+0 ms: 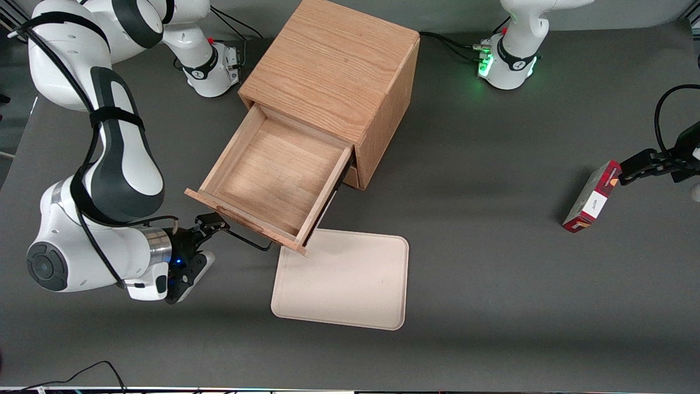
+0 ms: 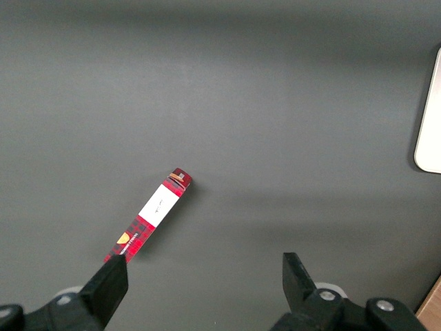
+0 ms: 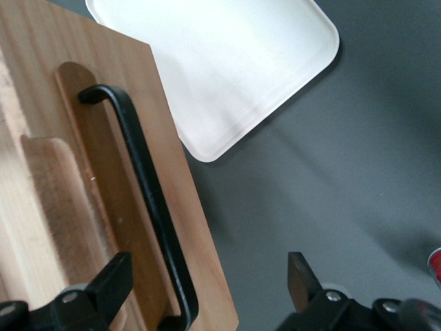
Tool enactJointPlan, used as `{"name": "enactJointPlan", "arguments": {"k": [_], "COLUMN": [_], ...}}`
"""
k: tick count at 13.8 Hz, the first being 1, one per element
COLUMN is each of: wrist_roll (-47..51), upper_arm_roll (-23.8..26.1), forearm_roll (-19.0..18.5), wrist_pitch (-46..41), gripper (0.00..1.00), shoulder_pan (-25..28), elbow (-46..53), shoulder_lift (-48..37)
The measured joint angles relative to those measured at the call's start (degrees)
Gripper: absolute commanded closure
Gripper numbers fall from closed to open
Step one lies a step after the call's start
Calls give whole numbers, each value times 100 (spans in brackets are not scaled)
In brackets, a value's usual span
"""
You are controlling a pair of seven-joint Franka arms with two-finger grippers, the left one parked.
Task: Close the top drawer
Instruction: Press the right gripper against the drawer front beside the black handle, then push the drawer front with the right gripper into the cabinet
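The oak cabinet (image 1: pixel 333 60) stands at the middle of the table. Its top drawer (image 1: pixel 273 169) is pulled far out, and its shallow tray is empty. The black wire handle (image 1: pixel 249 241) runs along the drawer front, which faces the front camera. The lower drawer is hidden under the open one. My right gripper (image 1: pixel 210 223) is open at the handle's end toward the working arm, holding nothing. In the right wrist view the handle (image 3: pixel 148 193) lies on the drawer front (image 3: pixel 186 227). The gripper (image 3: pixel 207 283) straddles the handle's end, one finger over the wood and one over the table.
A cream tray (image 1: pixel 344 279) lies flat on the grey table just in front of the open drawer, partly under its corner; it also shows in the right wrist view (image 3: pixel 220 62). A red box (image 1: pixel 593 197) lies toward the parked arm's end.
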Motion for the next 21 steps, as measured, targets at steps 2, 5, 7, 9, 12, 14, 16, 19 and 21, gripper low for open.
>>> {"name": "enactJointPlan", "arguments": {"k": [2,5,7,9,12,14,16,19,21], "wrist_roll": [3,19,32,66,172,190,201,227,232], "upper_arm_roll": [5,10,27,103,158,158,158,160,160], "forearm_roll": [0,2,10,14,14,14,14,40,219], "wrist_pitch": [71,123,176,300,541,610,635,726,898], "gripper": [0,0,0,0,0,0,0,0,0], "shoulder_pan": [9,25,25,22,21,12,4,-3,-17], "elbow": [-86,-167,-263,-406,-663,-801,-902,-1203,-1553], "shoulder_lift": [23,26,26,24,-19,-87,-156,-342,-539]}}
